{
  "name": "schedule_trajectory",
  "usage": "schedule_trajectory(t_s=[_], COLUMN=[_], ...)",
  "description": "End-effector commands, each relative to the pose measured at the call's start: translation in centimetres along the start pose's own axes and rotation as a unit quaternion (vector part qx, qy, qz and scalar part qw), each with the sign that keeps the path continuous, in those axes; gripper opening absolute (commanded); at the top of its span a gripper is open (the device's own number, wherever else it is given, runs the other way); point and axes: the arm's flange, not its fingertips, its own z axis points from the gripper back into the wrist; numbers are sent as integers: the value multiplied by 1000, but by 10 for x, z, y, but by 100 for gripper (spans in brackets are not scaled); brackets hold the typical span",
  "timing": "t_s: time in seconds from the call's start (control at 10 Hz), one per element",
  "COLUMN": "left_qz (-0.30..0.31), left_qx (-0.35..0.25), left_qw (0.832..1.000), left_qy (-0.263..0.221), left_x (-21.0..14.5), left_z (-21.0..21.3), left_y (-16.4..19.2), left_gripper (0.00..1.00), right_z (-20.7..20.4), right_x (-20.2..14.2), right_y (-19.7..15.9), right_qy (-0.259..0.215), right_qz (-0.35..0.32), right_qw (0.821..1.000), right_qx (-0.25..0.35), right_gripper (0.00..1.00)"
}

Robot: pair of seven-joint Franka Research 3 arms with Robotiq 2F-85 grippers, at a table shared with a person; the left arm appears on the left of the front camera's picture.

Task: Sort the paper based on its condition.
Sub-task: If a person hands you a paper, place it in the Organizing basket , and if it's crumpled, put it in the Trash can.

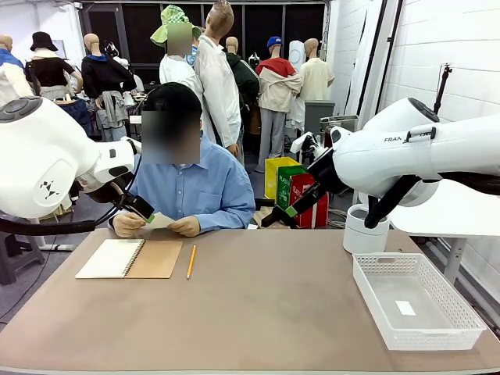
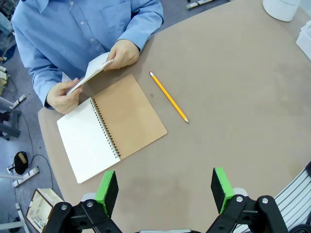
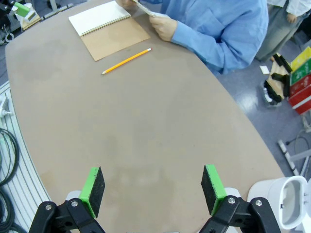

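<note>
Nearest the robot, both arms hang high above the brown table (image 1: 258, 312) with nothing between their pads: the left gripper (image 2: 165, 191) has its green fingers spread wide over bare tabletop, and the right gripper (image 3: 151, 187) is likewise released, jaws standing fully apart. To the robot's right sits a white mesh basket (image 1: 449, 328) holding a tiny white tag (image 1: 405, 308), with a white bin (image 1: 365, 233) just behind it. Farther out, an open spiral notebook (image 2: 112, 127) lies flat with its kraft cover folded out, and a yellow pencil (image 2: 168, 97) lies beside it, apart from it. At the far edge, the paper (image 2: 90, 73) is off the table, pinched between the person's two hands (image 2: 124, 53), one at each end. Its long axis runs roughly from hand to hand, along the far table edge, and the sheet is tilted up on edge so that its face turns toward the person rather than the robot; which way the torn-hole edge points cannot be told. As I judge it, the task sits at its opening step: the sheet is in the person's care, not yet offered or sorted. The next move likely calls for a gripper to wait for the handover, then pinch a free edge squarely.
</note>
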Motion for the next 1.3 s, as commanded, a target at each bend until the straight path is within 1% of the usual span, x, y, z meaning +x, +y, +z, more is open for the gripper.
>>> schedule_trajectory(t_s=[0.0,1.2], left_qz=[0,0], left_qx=[-1,-1], left_qw=[1000,1000], left_qy=[3,3], left_x=[-1,-1], left_z=[0,0], left_y=[0,0], left_gripper=[100,100], right_z=[-1,-1], right_x=[-1,-1], right_y=[1,1], right_qy=[1,1], right_qz=[-4,-4], right_qw=[1000,1000], right_qx=[-2,-2], right_gripper=[100,100])
